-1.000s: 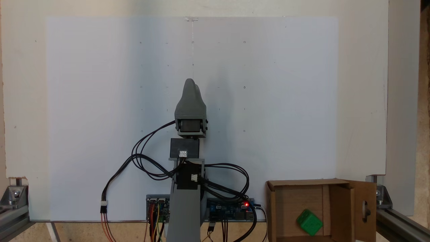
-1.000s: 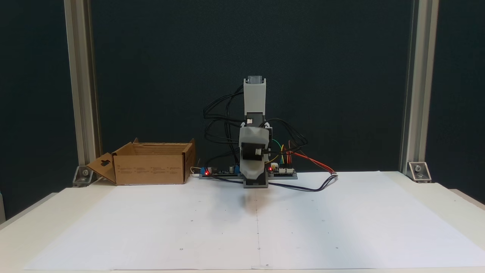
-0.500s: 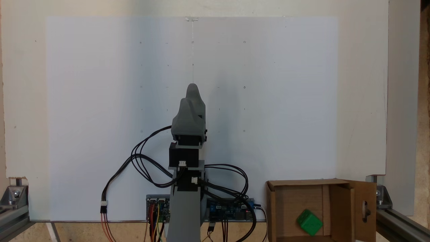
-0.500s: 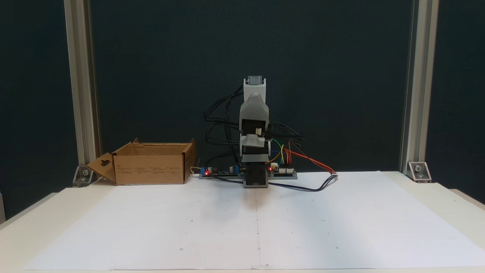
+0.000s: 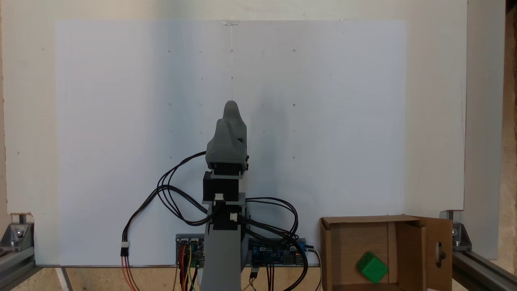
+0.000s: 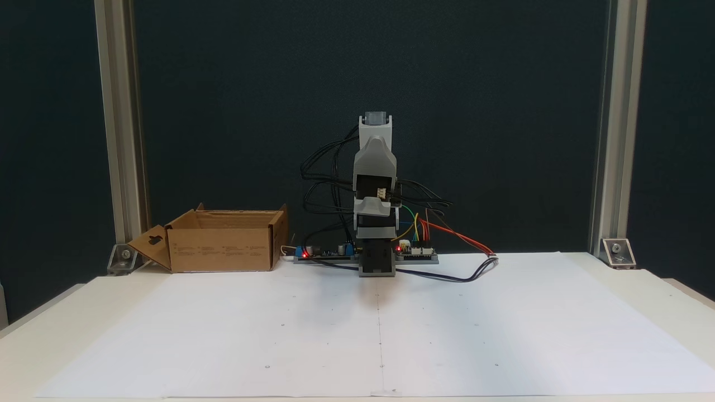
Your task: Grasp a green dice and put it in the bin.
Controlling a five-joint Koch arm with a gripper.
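Currently the dice point(image 5: 372, 267) lies on the floor of the bin point(image 5: 328, 250), near its lower right corner in a fixed view, so I judge the task done. My end effector point(image 5: 231, 108) is held out in front of my base, well apart from the bin, holding nothing; its two halves overlap, so I cannot tell whether they are apart or together. Remaining risks look small: my cables point(image 5: 169, 194) loop loosely beside the base and could snag on a sudden swing, and a sweep toward the bin could knock it.
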